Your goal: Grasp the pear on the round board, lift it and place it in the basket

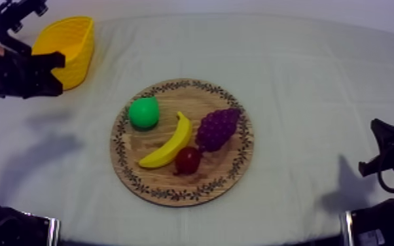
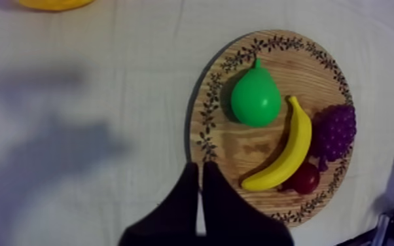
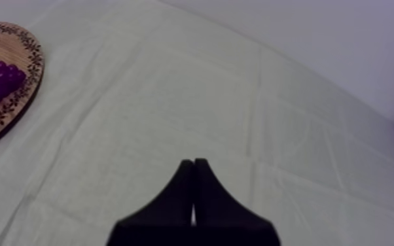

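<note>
The bench (image 1: 317,85), under its pale cloth, carries everything, and our two arms come next in bulk. The left arm (image 1: 23,69) is up at the far left corner just beside the yellow basket (image 1: 69,42). Its jaws are pressed together into a narrow wedge that pinches nothing, hanging over the cloth by the near rim of the board. The right arm (image 1: 389,163) sits low at its own side, well apart from the fruit, its jaws likewise pressed together and empty over bare cloth. The round wooden board (image 1: 167,98) lies mid-bench with all four toys on it, and as far as we can see the basket holds nothing. The banana (image 1: 170,145) curves across the middle of the board. The bunch of grapes (image 1: 216,127) lies on the side away from the basket. The pear (image 1: 144,112), our target, lies on the basket side of the board, near the patterned rim and just beside the banana's tip; we cannot tell whether the two touch. We judge the task barely begun: nothing is grasped, so the reach, the opening of the jaws, the pinch, the lift, the carry and the drop into the basket are all left. The small red fruit (image 1: 187,159) nestles between the banana and the grapes, clear of the pear.
</note>
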`<state>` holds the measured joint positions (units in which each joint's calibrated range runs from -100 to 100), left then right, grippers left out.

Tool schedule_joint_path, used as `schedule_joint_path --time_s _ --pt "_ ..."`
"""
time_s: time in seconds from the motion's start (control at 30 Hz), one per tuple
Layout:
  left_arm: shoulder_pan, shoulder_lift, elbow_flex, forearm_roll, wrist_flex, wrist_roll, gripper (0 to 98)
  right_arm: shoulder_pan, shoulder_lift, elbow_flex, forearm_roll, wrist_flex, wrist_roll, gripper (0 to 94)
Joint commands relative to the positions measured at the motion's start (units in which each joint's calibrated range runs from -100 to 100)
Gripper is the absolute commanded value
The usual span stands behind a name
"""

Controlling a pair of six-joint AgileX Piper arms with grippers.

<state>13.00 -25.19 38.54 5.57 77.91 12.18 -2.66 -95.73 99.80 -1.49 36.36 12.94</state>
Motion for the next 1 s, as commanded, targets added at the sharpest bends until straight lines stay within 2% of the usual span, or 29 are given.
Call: schedule_joint_path --time_s 0.0,0.23,0.63,0.97 --pt "1.23 4.49 -6.18 -1.25 3.83 1.52 0.0 -0.02 -0.03 -0.02 0.0 0.02 0.01 0.4" --pt "4.58 11.91 -17.48 -3.19 9.27 2.41 0.1 -0.02 -0.03 -0.02 0.0 0.02 0.0 0.4" --pt "9.94 25.27 -29.38 -5.05 12.57 4.46 0.6 -0.02 -0.03 -0.02 0.0 0.02 0.01 0.4" --pt "11.52 30.57 -32.39 -5.0 11.59 4.52 25.6 -0.02 -0.03 -0.02 0.0 0.02 0.02 0.4"
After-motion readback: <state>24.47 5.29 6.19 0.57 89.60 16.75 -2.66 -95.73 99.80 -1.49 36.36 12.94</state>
